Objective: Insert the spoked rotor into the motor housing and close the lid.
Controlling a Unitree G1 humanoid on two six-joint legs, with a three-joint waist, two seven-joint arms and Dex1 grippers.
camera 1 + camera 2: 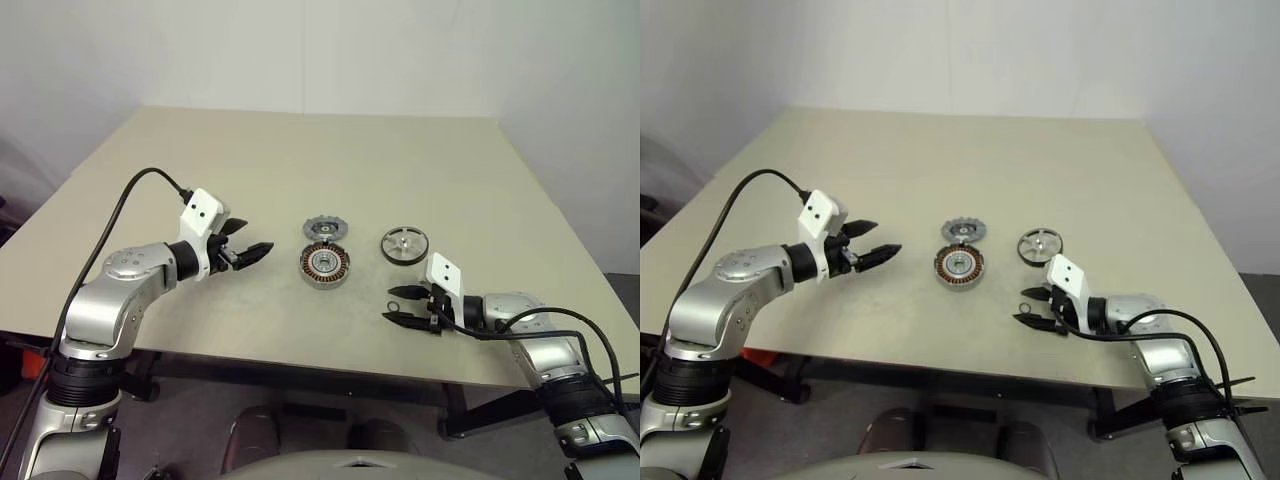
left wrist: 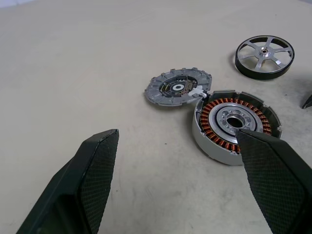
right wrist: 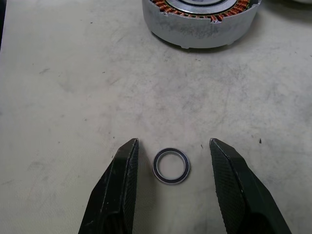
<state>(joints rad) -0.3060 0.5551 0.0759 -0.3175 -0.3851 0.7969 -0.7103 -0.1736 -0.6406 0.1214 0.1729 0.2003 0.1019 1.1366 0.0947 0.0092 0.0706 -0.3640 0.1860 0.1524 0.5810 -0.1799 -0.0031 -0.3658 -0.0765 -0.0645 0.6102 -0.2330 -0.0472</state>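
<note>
The motor housing (image 1: pixel 325 265), a silver cup with copper windings, sits mid-table. Touching its far side lies the lid (image 1: pixel 327 230), a grey notched disc. To their right the spoked rotor (image 1: pixel 404 244) lies flat, apart from both. My left gripper (image 1: pixel 255 238) hovers open to the left of the housing, pointing at it; in the left wrist view the housing (image 2: pixel 236 124), lid (image 2: pixel 178 88) and rotor (image 2: pixel 265 56) lie beyond its fingers (image 2: pixel 95 170). My right gripper (image 1: pixel 390 304) is open, low over the table in front of the rotor and to the right of the housing.
A thin black ring (image 3: pixel 171 165) lies flat on the table between the right gripper's fingertips (image 3: pixel 127 161), untouched, with the housing wall (image 3: pixel 200 29) beyond it. The beige table (image 1: pixel 300 160) has its front edge just behind both arms. A white wall stands beyond the far edge.
</note>
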